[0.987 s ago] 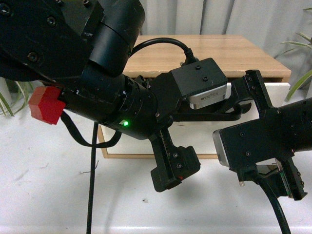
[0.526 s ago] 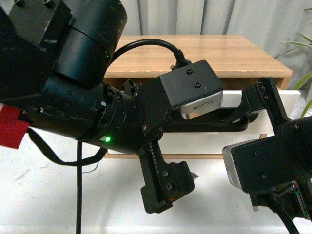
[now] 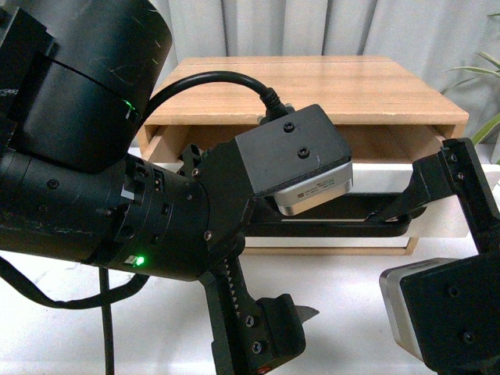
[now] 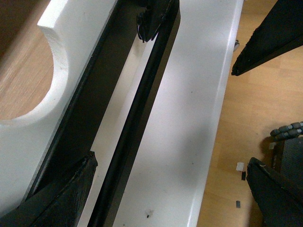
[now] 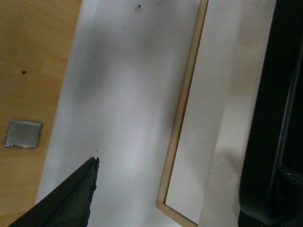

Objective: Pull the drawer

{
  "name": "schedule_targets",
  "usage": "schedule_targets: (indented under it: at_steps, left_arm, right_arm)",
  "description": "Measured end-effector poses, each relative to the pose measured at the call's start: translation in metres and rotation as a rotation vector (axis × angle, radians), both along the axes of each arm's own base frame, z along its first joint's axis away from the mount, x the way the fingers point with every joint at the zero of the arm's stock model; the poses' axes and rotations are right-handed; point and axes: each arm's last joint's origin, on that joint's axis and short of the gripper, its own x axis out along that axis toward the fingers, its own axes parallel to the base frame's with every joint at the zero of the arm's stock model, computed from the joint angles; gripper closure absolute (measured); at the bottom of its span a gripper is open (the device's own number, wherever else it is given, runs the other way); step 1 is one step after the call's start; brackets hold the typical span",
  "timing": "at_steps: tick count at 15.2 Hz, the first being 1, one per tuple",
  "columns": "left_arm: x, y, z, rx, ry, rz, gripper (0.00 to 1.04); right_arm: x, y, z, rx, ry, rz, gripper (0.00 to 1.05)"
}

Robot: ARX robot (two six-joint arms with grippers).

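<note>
The drawer (image 3: 375, 176) stands partly out of the wooden cabinet (image 3: 312, 86), light wood showing behind its white front. Its long black bar handle (image 3: 344, 226) runs across the front. In the left wrist view I see the semicircular notch (image 4: 33, 80) and the handle (image 4: 135, 123) from close up. My left gripper (image 4: 168, 194) is open; the bar passes between its jaws, close to the finger (image 4: 61, 194) on the drawer-front side. My right gripper (image 5: 170, 194) is open over the white table, with one finger (image 3: 461, 183) beside the drawer's right end.
The white table (image 3: 62, 312) carries the cabinet. The cabinet's lower frame edge (image 5: 182, 123) borders a plain white front (image 5: 213, 118). Wood floor (image 4: 255, 118) lies past the table edge. Curtains (image 3: 312, 27) hang behind, plant leaves (image 3: 480, 78) at the right.
The drawer has slid out toward me, uncovering its wood inside. Both arms have drawn back toward the camera and lower in the front view, the left one along with the handle.
</note>
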Motion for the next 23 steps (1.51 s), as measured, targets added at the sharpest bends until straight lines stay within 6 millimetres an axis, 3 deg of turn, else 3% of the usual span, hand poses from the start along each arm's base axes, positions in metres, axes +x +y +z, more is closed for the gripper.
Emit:
schedule_targets:
  at_steps: [7, 11, 15, 18, 21, 23]
  left_arm:
    - [-0.021, 0.002, -0.002, -0.004, 0.005, -0.017, 0.07]
    - [-0.025, 0.010, 0.007, -0.031, 0.041, 0.018, 0.07]
    - [-0.029, 0.019, 0.035, -0.119, 0.016, 0.045, 0.07]
    - [-0.033, 0.029, 0.063, -0.260, -0.002, 0.060, 0.07]
    - [-0.024, 0.058, 0.094, -0.448, -0.086, 0.217, 0.07]
    - [-0.014, 0.090, 0.105, -0.559, -0.096, 0.454, 0.07]
  right_arm:
    - [-0.025, 0.001, 0.004, -0.015, 0.055, 0.003, 0.06]
    - [-0.033, 0.000, 0.011, 0.020, 0.072, -0.005, 0.06]
    - [-0.044, -0.006, 0.031, 0.092, 0.116, -0.008, 0.06]
    - [-0.040, -0.014, 0.067, 0.248, 0.122, -0.048, 0.06]
    - [-0.027, -0.030, 0.091, 0.412, 0.079, -0.165, 0.06]
    - [-0.014, -0.042, 0.105, 0.562, 0.007, -0.317, 0.06]
